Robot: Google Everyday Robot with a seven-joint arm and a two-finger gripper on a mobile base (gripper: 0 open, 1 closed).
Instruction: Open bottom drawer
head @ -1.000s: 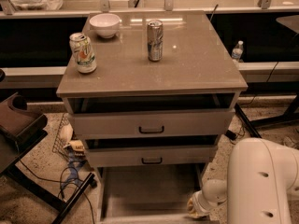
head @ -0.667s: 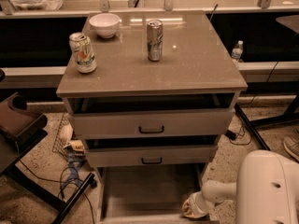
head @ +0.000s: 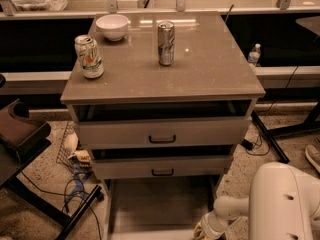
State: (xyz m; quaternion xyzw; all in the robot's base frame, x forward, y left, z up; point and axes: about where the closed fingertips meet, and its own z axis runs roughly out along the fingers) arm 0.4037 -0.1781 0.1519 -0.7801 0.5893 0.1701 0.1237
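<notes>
The grey-beige cabinet (head: 165,69) shows two drawer fronts with dark bar handles, the upper (head: 162,139) and the middle (head: 162,172), both slightly ajar. Below them the bottom drawer (head: 160,204) stands pulled far out toward me. I look down into its bare inside. Its front panel lies along the lower frame edge and its handle is hidden. My gripper (head: 202,229) is low at the drawer's front right corner, on the end of my white arm (head: 285,204).
On the cabinet top stand a white bowl (head: 112,26), a green-white can (head: 89,57) and a silver can (head: 166,43). A dark chair (head: 20,134) and cables (head: 75,189) are on the floor at left. A water bottle (head: 254,54) stands at the right.
My arm has sunk a little lower in the frame and the gripper has shifted slightly toward the near edge. The bottom drawer has come a little further out.
</notes>
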